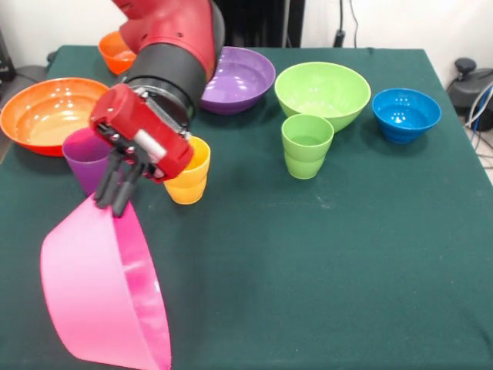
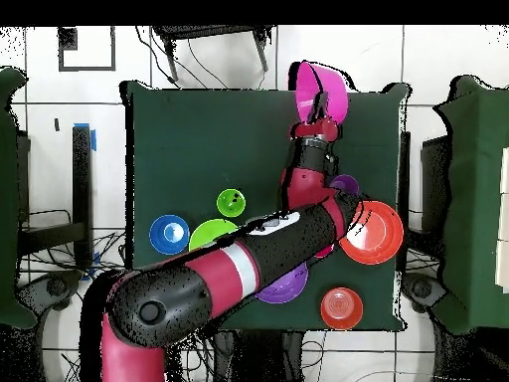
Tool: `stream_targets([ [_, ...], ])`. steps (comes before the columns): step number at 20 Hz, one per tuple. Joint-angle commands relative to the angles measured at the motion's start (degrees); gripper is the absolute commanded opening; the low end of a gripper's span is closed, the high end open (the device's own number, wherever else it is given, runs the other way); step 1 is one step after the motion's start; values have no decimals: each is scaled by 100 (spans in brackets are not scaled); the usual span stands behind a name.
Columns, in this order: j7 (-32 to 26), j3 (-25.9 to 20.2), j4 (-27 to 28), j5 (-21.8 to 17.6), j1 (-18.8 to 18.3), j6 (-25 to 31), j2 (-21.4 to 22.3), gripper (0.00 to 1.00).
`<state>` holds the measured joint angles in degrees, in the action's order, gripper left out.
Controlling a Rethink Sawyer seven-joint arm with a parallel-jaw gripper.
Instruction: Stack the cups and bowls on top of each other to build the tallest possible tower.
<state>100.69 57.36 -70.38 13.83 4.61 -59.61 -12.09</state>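
My gripper (image 1: 114,202) (image 2: 319,100) is shut on the rim of the large pink bowl (image 1: 104,297) (image 2: 320,88). The bowl hangs tilted on its side at the table's front left in the front view. Just behind the gripper stand a purple cup (image 1: 83,158) (image 2: 345,184) and a yellow cup (image 1: 189,176), the yellow one partly hidden by my wrist. A light green cup (image 1: 306,145) (image 2: 232,203) stands upright mid-table, in front of the light green bowl (image 1: 323,92) (image 2: 209,237).
The large orange bowl (image 1: 48,114) (image 2: 372,233) sits at the left edge, the small orange bowl (image 1: 115,52) (image 2: 340,307) at the far left corner. The purple bowl (image 1: 240,79) (image 2: 283,290) lies behind my arm. The blue bowl (image 1: 406,114) (image 2: 169,235) is at far right.
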Motion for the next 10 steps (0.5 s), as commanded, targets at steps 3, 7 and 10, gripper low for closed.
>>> stream_targets([
  [3, 333, -700, -223, 19, 311, 922, -106, 0],
  [7, 277, -825, -326, 382, 413, 850, -227, 0],
  [10, 243, -887, -392, 652, 490, 803, -328, 0],
])
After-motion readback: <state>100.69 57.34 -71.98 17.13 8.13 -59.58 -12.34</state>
